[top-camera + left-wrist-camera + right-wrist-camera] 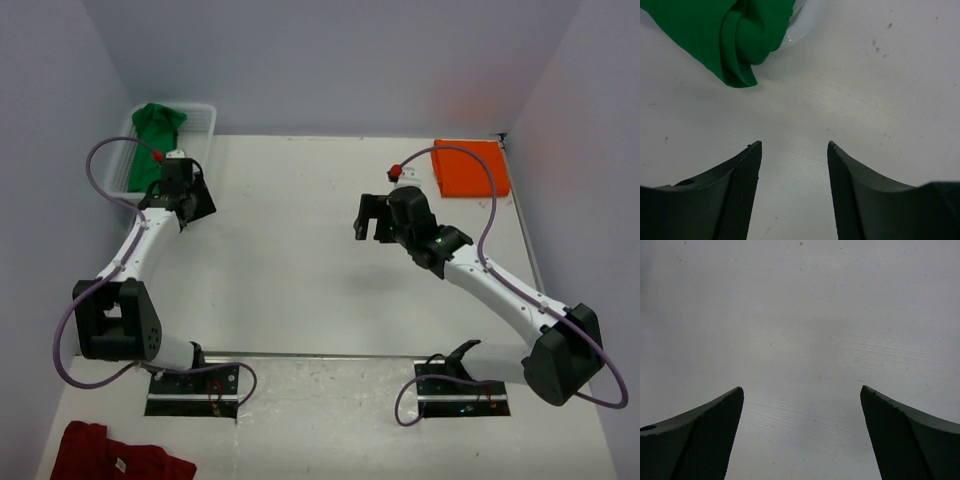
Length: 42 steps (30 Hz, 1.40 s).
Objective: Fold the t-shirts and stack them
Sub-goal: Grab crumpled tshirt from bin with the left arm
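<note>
Top external view: pale lilac walls close in a white, speckled counter (300, 250). The orange t-shirt (470, 168) lies folded far right. The green t-shirt (158, 122) spills bunched from a white basket (205, 118). Left hand (794, 145), near it, and right hand (802, 390) both gape empty. Tugging the bunched cloth could drag the basket.
</note>
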Motion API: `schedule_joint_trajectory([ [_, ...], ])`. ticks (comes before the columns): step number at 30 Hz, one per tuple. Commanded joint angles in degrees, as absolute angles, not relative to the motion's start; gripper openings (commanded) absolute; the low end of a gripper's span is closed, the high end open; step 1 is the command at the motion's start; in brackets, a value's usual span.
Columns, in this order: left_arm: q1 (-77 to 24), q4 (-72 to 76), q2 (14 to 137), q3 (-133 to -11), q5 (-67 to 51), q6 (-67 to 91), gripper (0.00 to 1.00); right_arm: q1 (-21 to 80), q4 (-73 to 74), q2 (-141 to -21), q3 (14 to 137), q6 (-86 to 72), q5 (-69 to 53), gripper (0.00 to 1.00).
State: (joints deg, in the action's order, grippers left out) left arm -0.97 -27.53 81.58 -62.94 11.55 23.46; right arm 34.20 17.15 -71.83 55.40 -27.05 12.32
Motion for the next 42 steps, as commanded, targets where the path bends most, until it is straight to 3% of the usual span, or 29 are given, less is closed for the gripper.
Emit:
schedule_joint_trajectory([
  [1,0.0,-25.2,86.5,-66.7,8.4,24.2,0.55,34.9,15.4,-71.2,56.3,-26.7,11.0,0.99],
  [11,1.9,-25.9,95.0,-74.3,17.0,25.8,0.46,35.1,14.9,-71.2,55.6,-26.2,10.6,0.99],
  [19,2.9,-24.1,92.4,-72.4,27.1,24.7,0.46,35.1,14.7,-72.7,55.8,-26.2,10.0,0.99],
  [42,9.5,-22.5,98.1,-73.4,16.7,24.8,0.42,35.1,14.2,-73.1,55.5,-26.2,8.4,0.99],
])
